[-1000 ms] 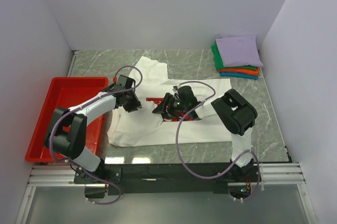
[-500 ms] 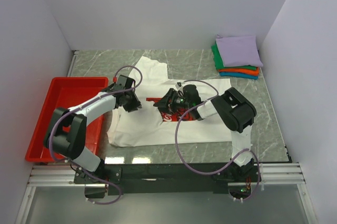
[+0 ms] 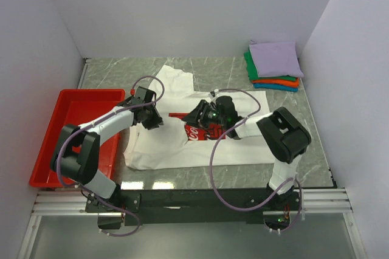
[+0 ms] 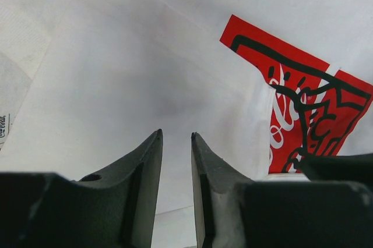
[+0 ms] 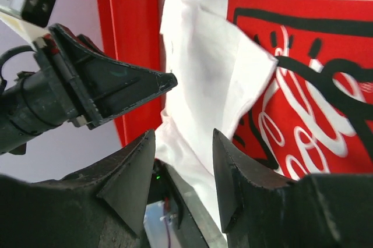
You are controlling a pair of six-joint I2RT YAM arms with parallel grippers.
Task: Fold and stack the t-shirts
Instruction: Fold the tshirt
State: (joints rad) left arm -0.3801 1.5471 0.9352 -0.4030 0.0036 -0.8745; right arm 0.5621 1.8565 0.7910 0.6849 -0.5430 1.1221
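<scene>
The white t-shirt (image 3: 237,143) lies spread in the middle of the marble tabletop (image 3: 316,143), its red Coca-Cola print (image 3: 197,131) partly covered by a folded-over flap. Its long axis runs left to right, one sleeve (image 3: 176,76) pointing at the far wall. The left pincer (image 3: 155,123) sits at its left part, fingers a narrow slit apart, gripping nothing. The right pincer (image 3: 194,118) stands wider over the print, cloth in its gap; whether it grips cannot be told.

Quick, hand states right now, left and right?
Left hand: narrow gap, low over the white shirt; whether it grips cannot be told.
Right hand: open, shirt cloth showing in the gap.
</scene>
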